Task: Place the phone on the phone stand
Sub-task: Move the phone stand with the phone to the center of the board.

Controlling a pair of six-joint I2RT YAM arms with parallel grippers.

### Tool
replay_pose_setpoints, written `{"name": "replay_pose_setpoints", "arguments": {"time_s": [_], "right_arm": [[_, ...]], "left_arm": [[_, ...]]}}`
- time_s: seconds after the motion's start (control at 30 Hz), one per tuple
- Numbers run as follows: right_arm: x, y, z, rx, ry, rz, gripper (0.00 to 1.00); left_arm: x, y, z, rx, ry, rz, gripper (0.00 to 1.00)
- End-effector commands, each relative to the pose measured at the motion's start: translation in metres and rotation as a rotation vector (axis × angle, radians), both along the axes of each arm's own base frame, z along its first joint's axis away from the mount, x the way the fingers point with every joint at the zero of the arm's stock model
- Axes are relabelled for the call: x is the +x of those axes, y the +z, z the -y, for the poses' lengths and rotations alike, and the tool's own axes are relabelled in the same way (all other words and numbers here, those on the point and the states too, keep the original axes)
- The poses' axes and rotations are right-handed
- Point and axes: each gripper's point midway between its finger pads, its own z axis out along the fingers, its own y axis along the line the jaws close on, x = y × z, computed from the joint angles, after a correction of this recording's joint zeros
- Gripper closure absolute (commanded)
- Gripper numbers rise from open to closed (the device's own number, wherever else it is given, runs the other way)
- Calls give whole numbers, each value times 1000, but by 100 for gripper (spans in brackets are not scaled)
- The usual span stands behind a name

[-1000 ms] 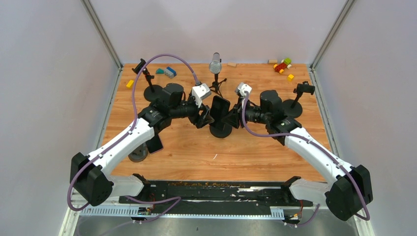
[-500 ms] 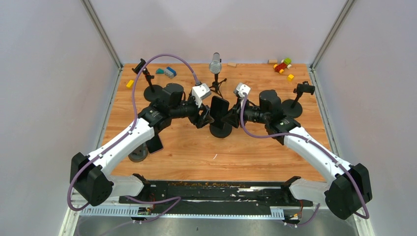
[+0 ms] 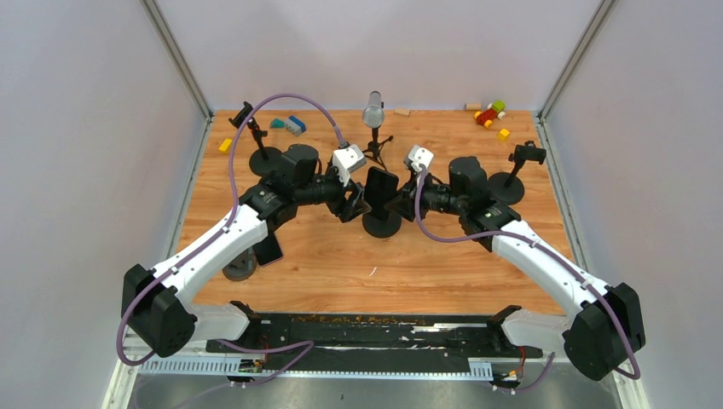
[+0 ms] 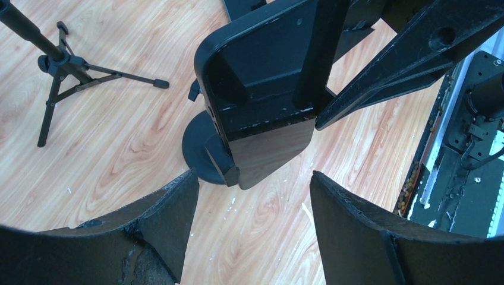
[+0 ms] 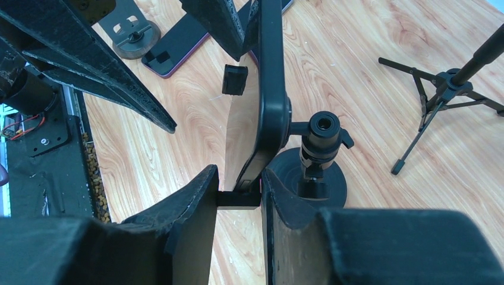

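From above, my right claw [image 3: 399,204] has edged nearer the phone [image 3: 379,186], upright on the stand [image 3: 382,227]; left wrist: my left claw [image 4: 252,178] gapes, clear of it; right wrist: fingers pinch its near edge; seating looks nearly done.

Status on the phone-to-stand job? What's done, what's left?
Done: the phone sits in the phone stand, with clamp tabs on both edges. In hand: the right gripper pinches one clamp tab; the left gripper is open, touching nothing. Left: release and back both off, confirming the phone holds.
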Motion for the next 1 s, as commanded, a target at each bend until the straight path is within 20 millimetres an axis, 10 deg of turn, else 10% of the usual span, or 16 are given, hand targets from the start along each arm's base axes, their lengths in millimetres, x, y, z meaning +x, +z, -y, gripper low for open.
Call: {"name": "replay_pose_setpoints", "arguments": {"time_s": [0.0,0.57,0.97], "right_arm": [[6,-12,6,-54,-31,20,82],[3,52,-10,52,34,42,43],[12,54,-26,71,77,-11,62]], "left_arm": [[3,14,3,-29,-4,49,24],[-2,22,-3,-37,-2,84,23],[-8,29,-9,-45,-2,116,22]]}}
